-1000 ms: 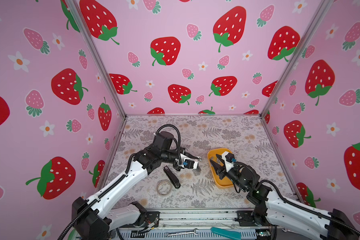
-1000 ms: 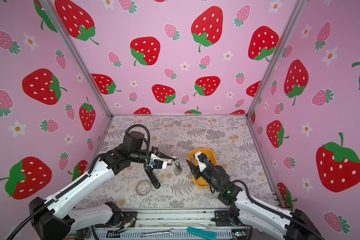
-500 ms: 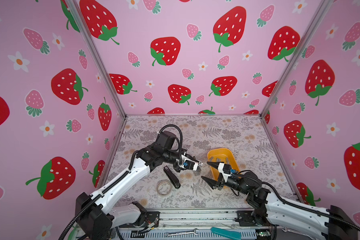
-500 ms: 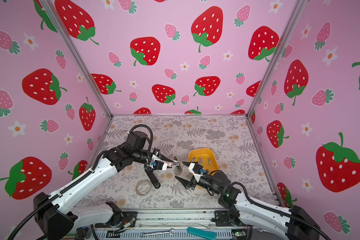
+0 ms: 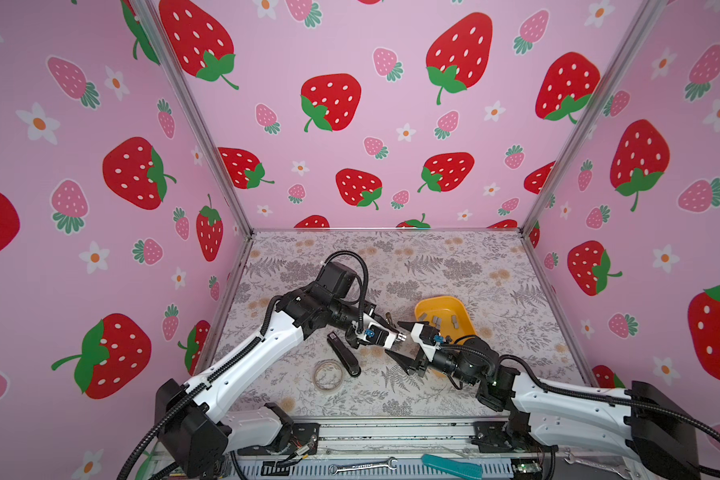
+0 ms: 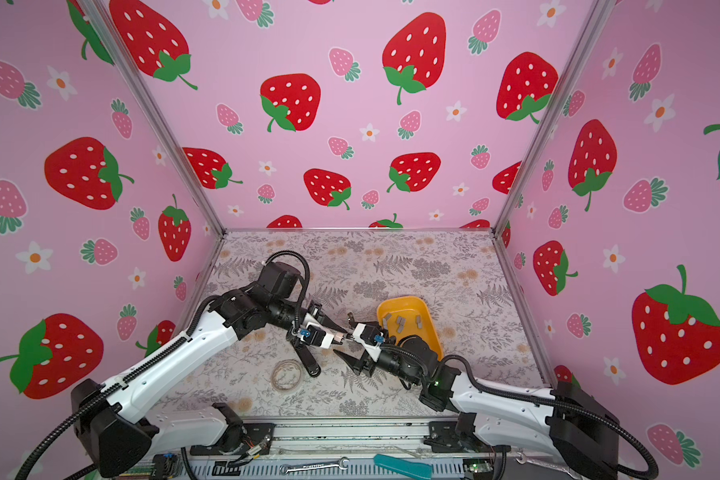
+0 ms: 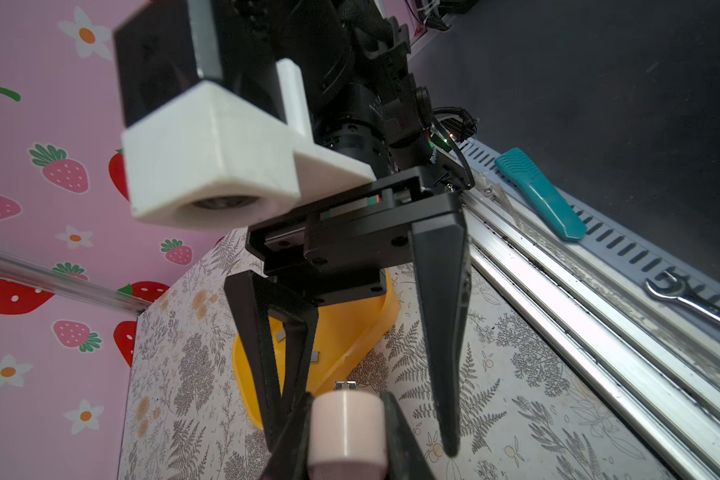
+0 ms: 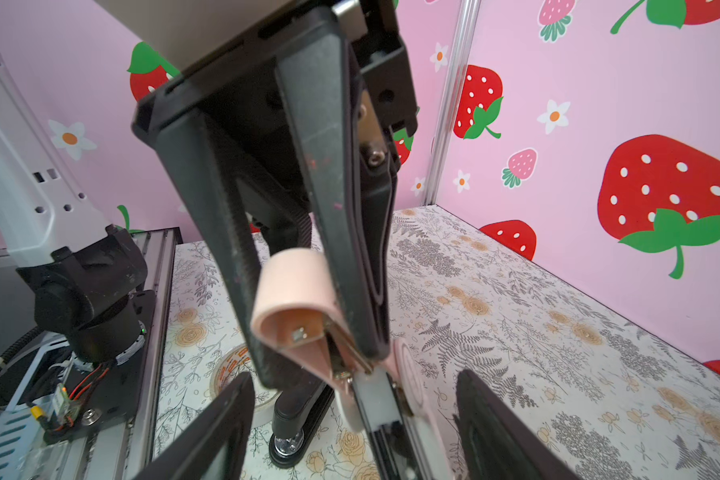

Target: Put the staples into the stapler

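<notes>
We see the left gripper (image 7: 346, 399) clamped on a small stapler (image 8: 292, 291) of smooth pale-pink plastic with a rounded end. It is held clear of the table (image 5: 433, 266), and a narrow metal channel projects from it. The right gripper (image 5: 392, 338) faces it, its two black wedge-shaped fingers spread wide to either side of the stapler's end and holding nothing. The staples (image 5: 436, 320), three short flat grey metallic strips, lie apart from one another in a shallow glossy yellow tray (image 5: 433, 300) just behind the right gripper. A slim black stapler (image 5: 344, 353) and a clear tape ring (image 5: 328, 375) rest on the fern-printed table.
</notes>
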{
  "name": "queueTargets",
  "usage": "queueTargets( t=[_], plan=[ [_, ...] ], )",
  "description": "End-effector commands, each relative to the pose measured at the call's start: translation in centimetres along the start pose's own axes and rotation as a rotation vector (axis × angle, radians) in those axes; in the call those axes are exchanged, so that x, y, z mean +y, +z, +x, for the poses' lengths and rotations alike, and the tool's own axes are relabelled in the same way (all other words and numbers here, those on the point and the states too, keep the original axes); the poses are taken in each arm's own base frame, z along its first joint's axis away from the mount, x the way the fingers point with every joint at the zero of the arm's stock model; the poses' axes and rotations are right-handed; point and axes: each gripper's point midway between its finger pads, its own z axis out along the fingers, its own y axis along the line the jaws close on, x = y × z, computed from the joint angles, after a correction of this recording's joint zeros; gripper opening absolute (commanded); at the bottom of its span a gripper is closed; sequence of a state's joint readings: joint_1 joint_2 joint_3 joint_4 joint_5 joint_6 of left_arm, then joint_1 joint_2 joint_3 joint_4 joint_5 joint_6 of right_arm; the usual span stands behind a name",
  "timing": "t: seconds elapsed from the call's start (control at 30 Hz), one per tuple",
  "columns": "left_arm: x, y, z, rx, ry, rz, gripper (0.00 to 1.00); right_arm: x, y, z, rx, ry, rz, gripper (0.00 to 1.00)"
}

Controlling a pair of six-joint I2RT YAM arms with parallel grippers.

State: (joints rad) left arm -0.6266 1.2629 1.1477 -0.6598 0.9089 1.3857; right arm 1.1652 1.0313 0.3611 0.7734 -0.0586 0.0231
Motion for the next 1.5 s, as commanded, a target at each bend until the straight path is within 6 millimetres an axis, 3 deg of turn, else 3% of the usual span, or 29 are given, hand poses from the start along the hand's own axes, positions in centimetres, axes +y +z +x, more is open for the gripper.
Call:
queueTargets(
  t=[0.0, 0.13, 0.33, 0.7, 0.83, 0.9, 1.0, 1.1, 1.37, 1.47],
  plan=[
    [0.2, -0.5, -1.8, -0.056, 0.035, 0.012, 0.0, 0.0, 0.5, -1.2, -0.038, -0.028, 0.01, 0.72],
    [0.2, -0.5, -1.9, -0.063, 0.04, 0.015, 0.0, 0.2, 0.9, -1.1, -0.025, -0.025, 0.004, 0.61],
    [0.1, -0.5, -2.1, -0.077, 0.041, 0.018, 0.0, 0.2, 1.4, -0.9, -0.022, -0.03, 0.01, 0.58],
    [0.2, -0.5, -1.9, -0.067, 0.045, 0.015, 0.01, 0.1, 1.8, -1.0, -0.019, -0.025, 0.02, 0.29],
    [1.0, -0.6, -1.7, -0.071, 0.045, -0.042, 0.4, -0.3, 2.0, -0.8, -0.01, -0.022, 0.043, 0.24],
    [2.2, -0.8, -1.5, -0.073, 0.037, -0.125, 0.52, -0.7, 2.1, -0.7, 0.001, -0.017, 0.063, 0.21],
    [5.8, -2.4, -0.5, -0.051, 0.0, -0.361, 0.64, -1.5, 2.4, -0.4, 0.029, -0.007, 0.109, 0.19],
    [8.3, -5.2, 0.9, 0.009, 0.004, -0.562, 0.64, -2.8, 2.9, 0.5, 0.08, 0.005, 0.187, 0.16],
    [10.7, -9.0, 6.4, 0.258, -0.07, -0.767, 0.61, -4.5, 6.0, 3.9, 0.28, 0.044, 0.281, 0.11],
    [12.0, -11.9, 8.3, 0.334, -0.138, -0.904, 0.6, -4.8, 7.2, 6.0, 0.379, 0.066, 0.284, 0.08]
  ],
)
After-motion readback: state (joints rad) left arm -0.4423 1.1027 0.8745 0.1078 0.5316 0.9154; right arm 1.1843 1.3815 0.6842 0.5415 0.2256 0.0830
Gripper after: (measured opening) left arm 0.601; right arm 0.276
